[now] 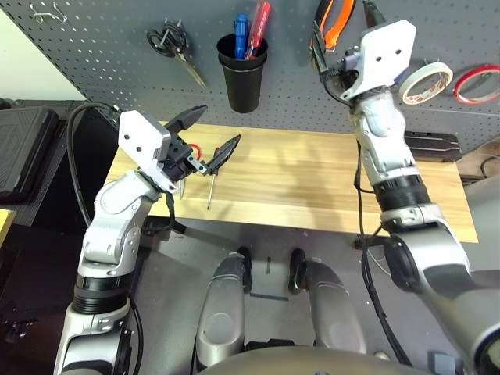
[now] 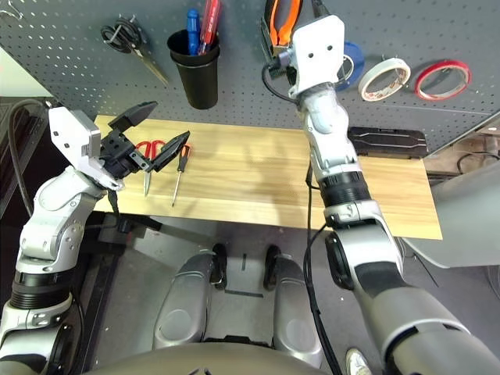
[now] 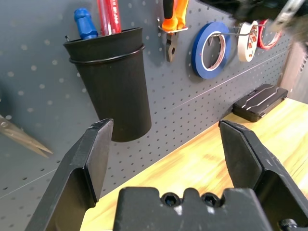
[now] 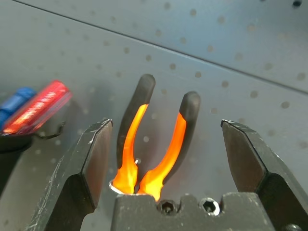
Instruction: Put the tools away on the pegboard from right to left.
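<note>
Pliers hung on the pegboard
Right gripper (image 4: 166, 154) is raised before the orange-and-black-handled pliers (image 4: 154, 144) — fingers apart, nothing clamped; left gripper (image 1: 209, 134) is held up over the table, likewise spread.

Workshop, grey pegboard (image 1: 94, 47) hung with tools, wooden workbench (image 1: 312, 180), black tool case (image 2: 387, 142)

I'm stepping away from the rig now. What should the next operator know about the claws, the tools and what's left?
Right claw: open, up at the pegboard by the hung pliers, holding nothing.
Left claw: open, empty, above the table's left end.
Done: cream tape roll and pliers hang on hooks.
Left: screwdriver and red-handled scissors lie on the table. Screwdriver is probably next, then scissors.
</note>
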